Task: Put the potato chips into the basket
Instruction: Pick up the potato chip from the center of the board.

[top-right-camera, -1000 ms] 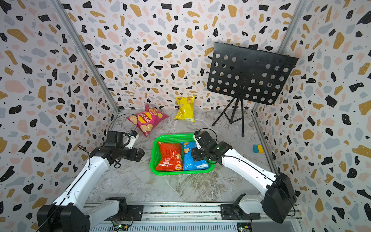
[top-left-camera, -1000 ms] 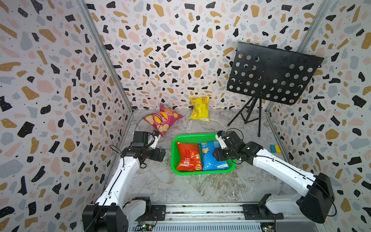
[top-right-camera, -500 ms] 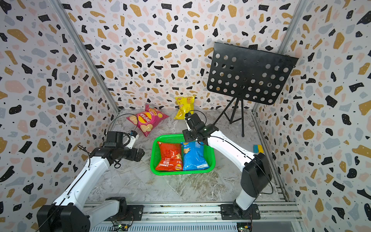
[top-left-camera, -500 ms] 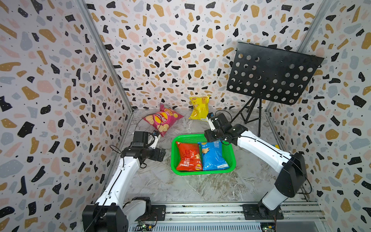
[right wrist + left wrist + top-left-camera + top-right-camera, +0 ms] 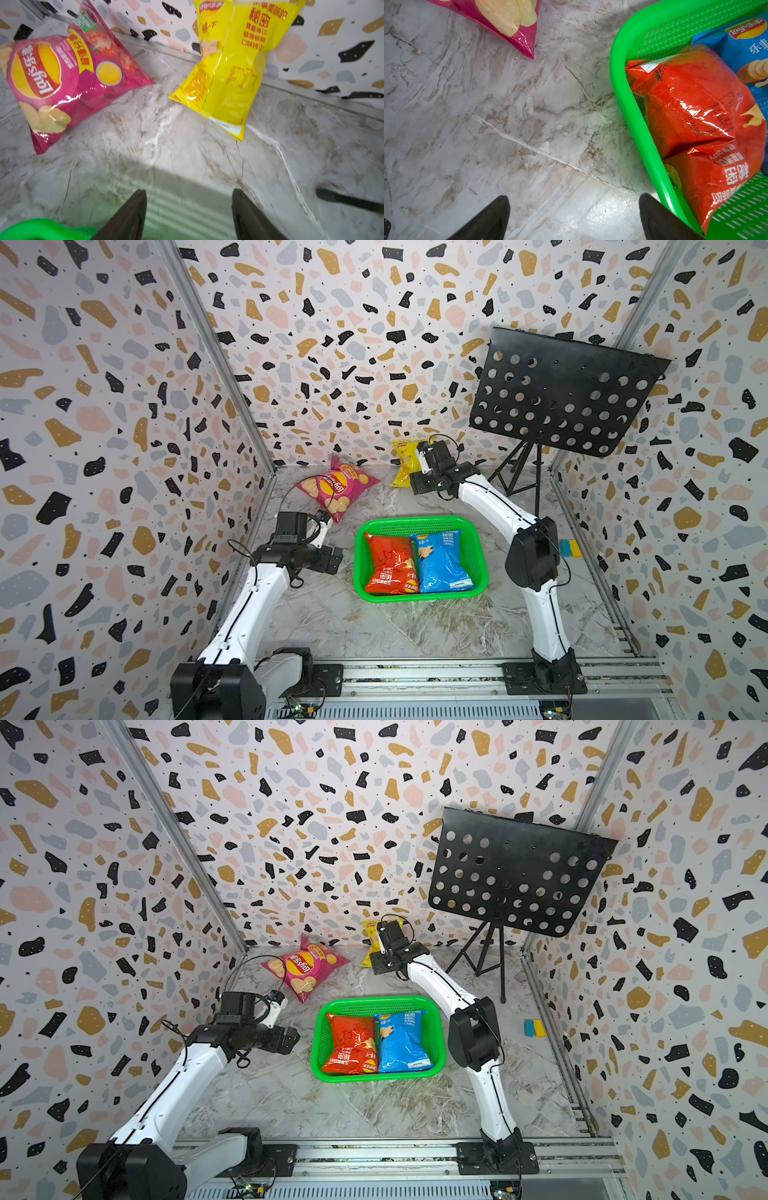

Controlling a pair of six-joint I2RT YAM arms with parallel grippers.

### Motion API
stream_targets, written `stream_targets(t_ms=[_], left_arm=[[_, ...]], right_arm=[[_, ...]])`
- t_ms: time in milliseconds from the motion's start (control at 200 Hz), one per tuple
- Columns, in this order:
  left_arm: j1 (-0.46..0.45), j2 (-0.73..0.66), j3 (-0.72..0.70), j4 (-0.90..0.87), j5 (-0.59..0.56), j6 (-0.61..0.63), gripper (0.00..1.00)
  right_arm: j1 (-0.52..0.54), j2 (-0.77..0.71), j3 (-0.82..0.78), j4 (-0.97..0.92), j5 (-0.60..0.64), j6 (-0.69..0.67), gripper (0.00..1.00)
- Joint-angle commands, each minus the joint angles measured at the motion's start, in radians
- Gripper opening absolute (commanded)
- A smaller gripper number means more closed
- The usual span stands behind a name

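The green basket (image 5: 415,521) holds a red chips bag (image 5: 390,564) and a blue chips bag (image 5: 442,562) side by side. On the floor behind it lie a magenta chips bag (image 5: 338,491) and, leaning on the back wall, a yellow chips bag (image 5: 405,462). My right gripper (image 5: 416,486) hovers just in front of the yellow bag (image 5: 230,68), open and empty (image 5: 189,192). Left of the basket's rim (image 5: 633,116), my left gripper (image 5: 575,198) stands wide open over bare floor.
A black perforated music stand (image 5: 561,393) on a tripod stands at the back right; one of its legs (image 5: 349,201) lies close to my right gripper. A small blue-and-yellow block (image 5: 568,548) sits by the right wall. Patterned walls close in three sides.
My right arm has swung from over the basket to the back, toward the yellow bag, with its jaws widening. The left arm has not moved.
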Motion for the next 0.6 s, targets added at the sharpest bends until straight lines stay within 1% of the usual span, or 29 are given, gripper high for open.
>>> stream_targets(t_ms=[0, 115, 370, 456, 571, 596], left_arm=[[0.004, 0.01, -0.012, 0.023, 0.003, -0.002, 1.0], [0.004, 0.021, -0.01, 0.021, 0.0, -0.002, 1.0], [0.004, 0.018, -0.006, 0.014, 0.0, -0.002, 1.0], [0.004, 0.02, -0.004, 0.014, -0.001, -0.002, 1.0], [0.004, 0.021, -0.005, 0.015, -0.001, -0.002, 1.0], [0.004, 0.022, -0.005, 0.017, -0.001, -0.002, 1.0]], right_arm=[[-0.016, 0.075, 0.159, -0.053, -0.006, -0.019, 0.7], [-0.031, 0.191, 0.284, -0.031, 0.001, -0.017, 0.69], [-0.068, 0.314, 0.305, 0.158, 0.002, 0.018, 0.68], [-0.077, 0.362, 0.342, 0.179, -0.008, 0.027, 0.69], [-0.082, 0.429, 0.43, 0.167, -0.037, 0.033, 0.7], [-0.082, 0.468, 0.441, 0.167, -0.044, 0.035, 0.7]])
